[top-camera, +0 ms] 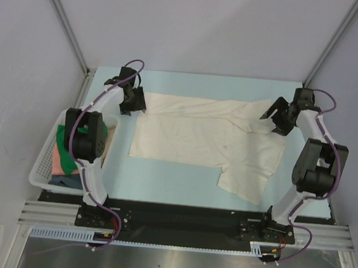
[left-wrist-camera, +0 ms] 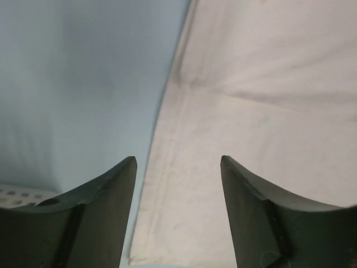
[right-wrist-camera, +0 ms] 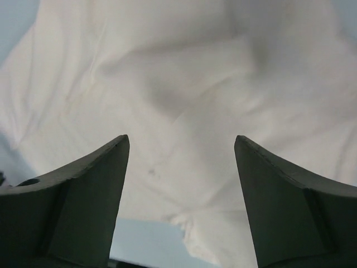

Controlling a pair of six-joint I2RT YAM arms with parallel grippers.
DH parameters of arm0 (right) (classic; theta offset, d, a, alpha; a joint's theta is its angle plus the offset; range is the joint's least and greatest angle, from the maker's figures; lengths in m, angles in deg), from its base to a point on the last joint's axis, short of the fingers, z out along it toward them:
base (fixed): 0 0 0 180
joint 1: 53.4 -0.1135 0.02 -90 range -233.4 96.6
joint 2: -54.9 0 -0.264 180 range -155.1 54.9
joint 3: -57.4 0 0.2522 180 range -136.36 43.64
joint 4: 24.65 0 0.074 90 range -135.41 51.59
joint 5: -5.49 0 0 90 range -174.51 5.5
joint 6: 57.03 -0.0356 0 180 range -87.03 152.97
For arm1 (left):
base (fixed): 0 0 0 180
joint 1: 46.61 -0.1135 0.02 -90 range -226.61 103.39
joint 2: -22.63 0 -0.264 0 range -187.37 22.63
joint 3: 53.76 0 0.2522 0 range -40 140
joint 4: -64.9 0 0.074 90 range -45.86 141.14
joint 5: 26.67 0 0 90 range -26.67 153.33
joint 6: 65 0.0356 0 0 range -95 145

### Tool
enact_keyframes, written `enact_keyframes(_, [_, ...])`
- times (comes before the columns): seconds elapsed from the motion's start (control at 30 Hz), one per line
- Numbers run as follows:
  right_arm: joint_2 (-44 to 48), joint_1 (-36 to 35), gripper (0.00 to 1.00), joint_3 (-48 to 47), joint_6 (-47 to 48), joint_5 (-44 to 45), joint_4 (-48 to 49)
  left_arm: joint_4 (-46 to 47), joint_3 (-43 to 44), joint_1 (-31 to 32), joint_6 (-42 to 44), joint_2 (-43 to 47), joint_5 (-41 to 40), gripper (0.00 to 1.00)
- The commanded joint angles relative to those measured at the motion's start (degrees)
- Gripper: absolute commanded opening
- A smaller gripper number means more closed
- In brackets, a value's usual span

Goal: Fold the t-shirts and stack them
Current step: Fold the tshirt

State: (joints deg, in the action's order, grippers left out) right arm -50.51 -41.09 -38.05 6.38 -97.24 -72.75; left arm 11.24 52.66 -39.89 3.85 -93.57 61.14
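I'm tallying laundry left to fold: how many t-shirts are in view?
4. The cream t-shirt lies spread on the table; the green t-shirt, salmon pink t-shirt and dark blue t-shirt sit in the white basket at left. More may be hidden beneath.

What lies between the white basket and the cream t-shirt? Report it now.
Only a bare strip of blue table separates the basket from the cream t-shirt. The top external view shows it.

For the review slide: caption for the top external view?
Left arm and right arm, jaws open, above the far corners of a spread cream t-shirt; more shirts in the basket at left.
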Motion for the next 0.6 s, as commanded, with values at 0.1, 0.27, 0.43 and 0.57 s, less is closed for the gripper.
enact_keyframes(0.1, [12.9, -4.1, 0.81, 20.3, -11.2, -9.9, 13.8, 5.4, -3.9, 7.4, -4.1, 9.5, 5.4, 0.64])
enact_keyframes(0.27, [9.7, -4.7, 0.75, 25.3, -14.9, -12.5, 27.3, 4.8, 0.1, 12.9, -4.6, 7.0, 9.7, 0.61])
enact_keyframes(0.43, [7.8, -4.9, 0.74, 26.1, -14.5, -13.4, 32.3, 3.5, 2.1, 14.2, -3.5, 6.8, 11.3, 0.61])
enact_keyframes(0.57, [4.8, -4.7, 0.69, 26.2, -14.9, -13.8, 35.0, 2.7, 2.3, 14.3, -2.9, 7.1, 11.1, 0.61])
